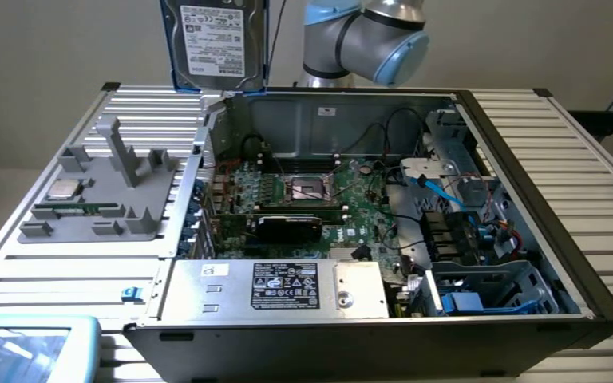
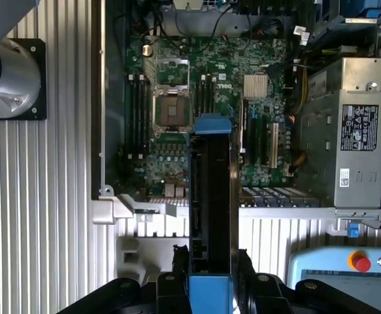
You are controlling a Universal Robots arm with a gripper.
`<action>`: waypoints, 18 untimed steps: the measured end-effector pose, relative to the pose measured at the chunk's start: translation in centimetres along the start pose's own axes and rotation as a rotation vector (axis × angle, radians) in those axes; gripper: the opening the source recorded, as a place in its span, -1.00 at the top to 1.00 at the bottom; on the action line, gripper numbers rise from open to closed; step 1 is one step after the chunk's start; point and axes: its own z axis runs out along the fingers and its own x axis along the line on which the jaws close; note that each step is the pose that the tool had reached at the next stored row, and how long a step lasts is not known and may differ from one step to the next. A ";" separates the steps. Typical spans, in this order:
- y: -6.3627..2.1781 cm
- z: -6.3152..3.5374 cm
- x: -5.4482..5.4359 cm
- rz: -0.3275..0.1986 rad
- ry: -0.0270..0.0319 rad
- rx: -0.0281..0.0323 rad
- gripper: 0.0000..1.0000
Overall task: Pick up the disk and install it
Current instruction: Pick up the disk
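Observation:
The disk (image 1: 216, 44), a silver-grey hard drive with a white label in a bright blue frame, hangs upright high above the back left corner of the open computer case (image 1: 520, 199). In the wrist view I see the disk (image 2: 211, 190) edge-on, dark with blue at both ends. It sits between the black fingers (image 2: 180, 265) of my gripper (image 2: 211, 268), which is shut on it. Far below it lies the motherboard (image 2: 177, 111).
The arm (image 1: 365, 36) rises behind the case. The case holds a grey power supply box (image 1: 274, 289) and a drive cage (image 1: 488, 291) with blue parts. A grey fixture (image 1: 99, 191) carries a small processor chip (image 1: 64, 190). A pendant with a red button (image 2: 359, 261) lies nearby.

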 end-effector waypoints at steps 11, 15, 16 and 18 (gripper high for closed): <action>0.77 -0.02 0.0 -0.003 -0.0103 -0.0062 0.25; 0.88 -0.03 0.0 -0.020 -0.0107 -0.0367 0.25; 0.93 -0.03 0.0 -0.024 -0.0109 -0.0447 0.25; 1.15 -0.03 -0.1 -0.027 -0.0110 -0.0529 0.25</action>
